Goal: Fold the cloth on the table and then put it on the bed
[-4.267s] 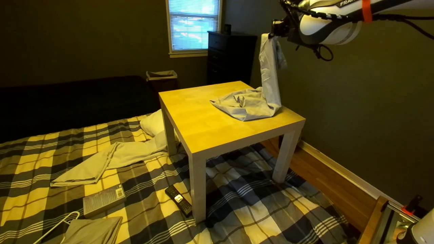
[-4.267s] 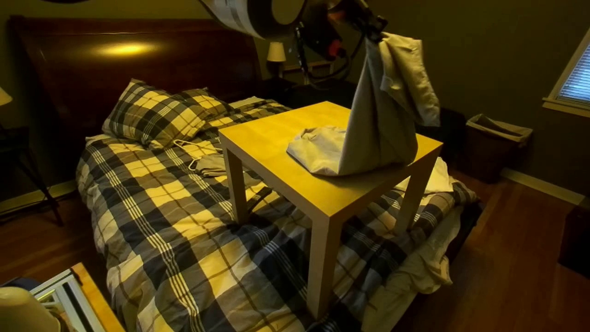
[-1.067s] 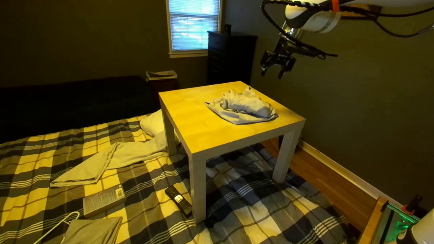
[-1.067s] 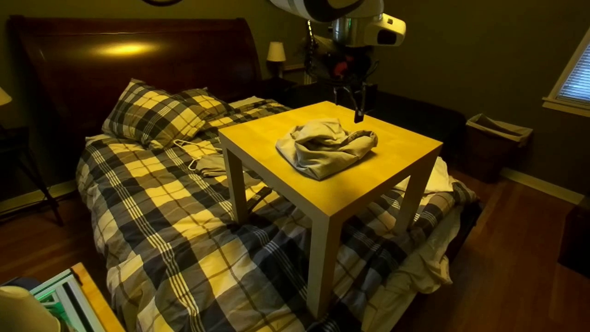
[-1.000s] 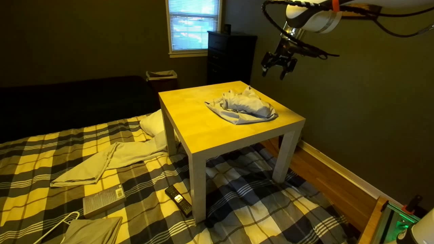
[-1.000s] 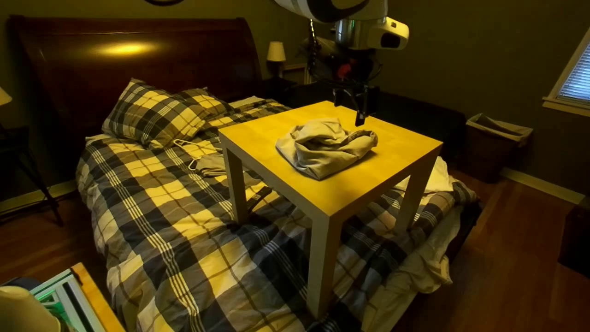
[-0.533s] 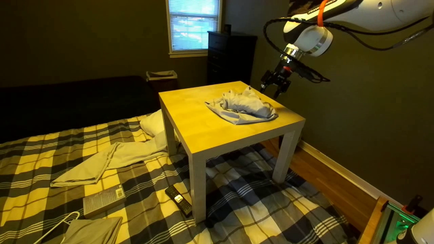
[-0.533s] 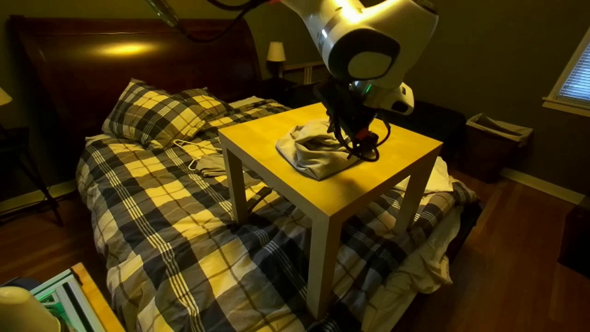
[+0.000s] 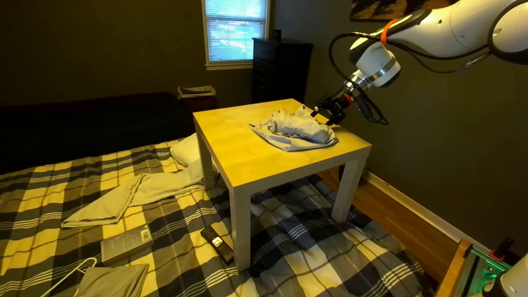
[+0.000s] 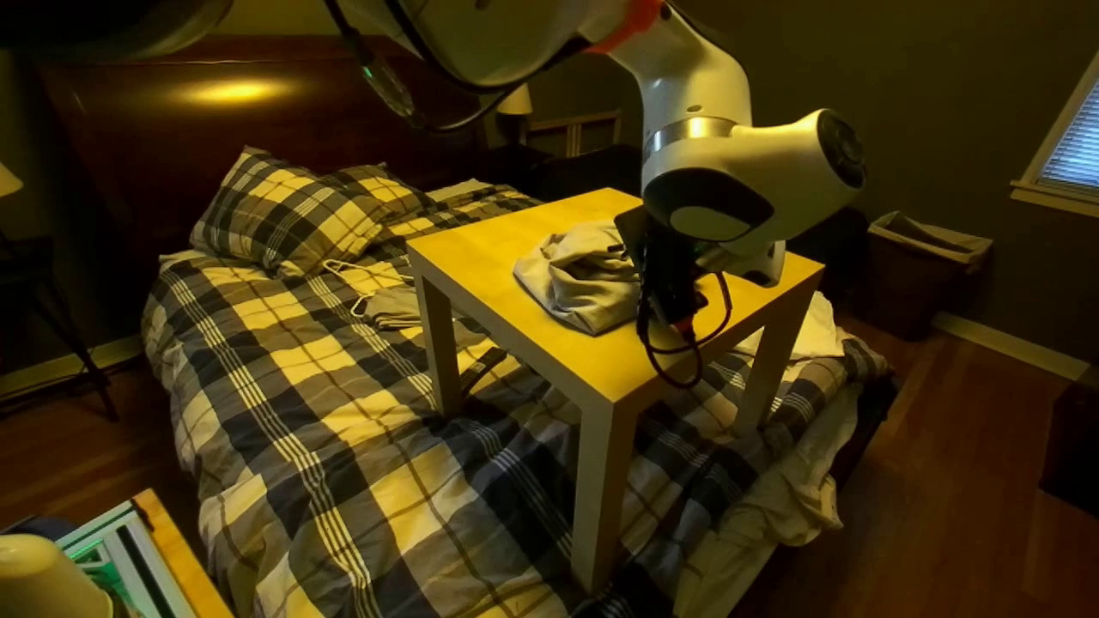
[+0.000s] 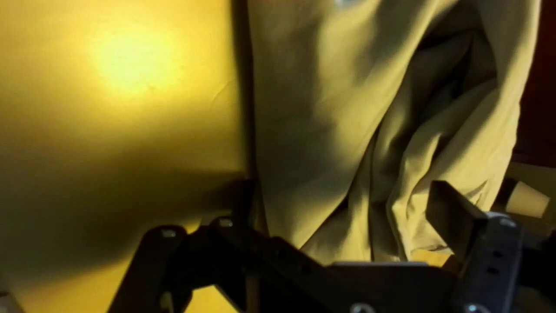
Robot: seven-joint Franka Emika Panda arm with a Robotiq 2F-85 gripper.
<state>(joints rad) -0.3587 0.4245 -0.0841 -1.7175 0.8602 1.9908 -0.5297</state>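
Claw (image 11: 342,187) set wide, close to the cloth (image 9: 299,126)

In an exterior view the cloth lies in a loose grey heap on the desk (image 9: 243,136), between the middle and the right-hand corner. There the claw slants down at the edge running from back corner to right-hand corner, tips turned toward the heap. Wrist view: fingers (image 11: 451,213) well apart, one by the cloth's border next to bare desk, the other over the folds. Contact with the cloth: cannot tell.

In an exterior view the arm (image 10: 695,94) reaches across the desk and blocks part of the heap; the part showing sits in from the edge between the left and nearest corners. Bed (image 10: 283,412): plaid cover, desk standing on it. Also on the bed, in an exterior view: remote (image 9: 217,243), just beside the leg (image 9: 242,231) under the nearest corner; pale fabric (image 9: 165,187), out past the left edge.
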